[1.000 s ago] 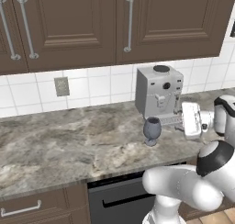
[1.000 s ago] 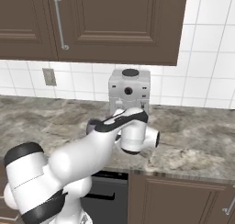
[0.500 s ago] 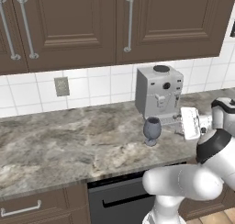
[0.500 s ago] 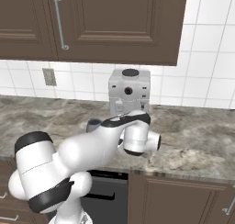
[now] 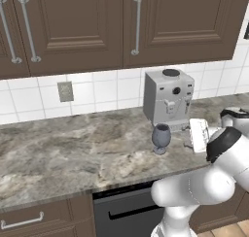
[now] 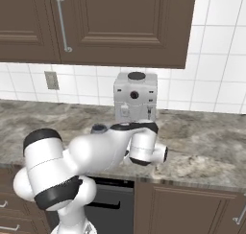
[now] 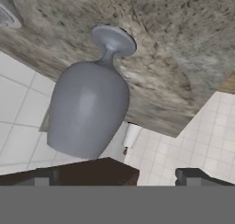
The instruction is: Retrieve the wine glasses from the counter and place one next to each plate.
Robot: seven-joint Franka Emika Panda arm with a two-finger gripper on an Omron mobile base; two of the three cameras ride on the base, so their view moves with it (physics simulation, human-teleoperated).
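- Smoky grey wine glass [image 5: 161, 137] upright on marble counter [image 5: 73, 153], just in front of grey coffee machine [image 5: 168, 98], at its 7 o'clock.
- Gripper [image 5: 187, 134] at glass's 3 o'clock, near, not touching; jaws fully apart, nothing held.
- Hand view rolled: glass [image 7: 92, 106] appears inverted, dead ahead, finger tips [image 7: 195, 176] at bottom.

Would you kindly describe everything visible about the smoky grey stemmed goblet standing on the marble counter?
The smoky grey wide-bowled goblet looks like tinted, slightly translucent glass, with a rounded bowl, a short stem and a round flat foot. It stands upright on the grey-brown veined marble counter, just in front of the grey boxy coffee machine and apart from it. Only its foot touches the worktop. The open gripper faces it from the side, without contact.
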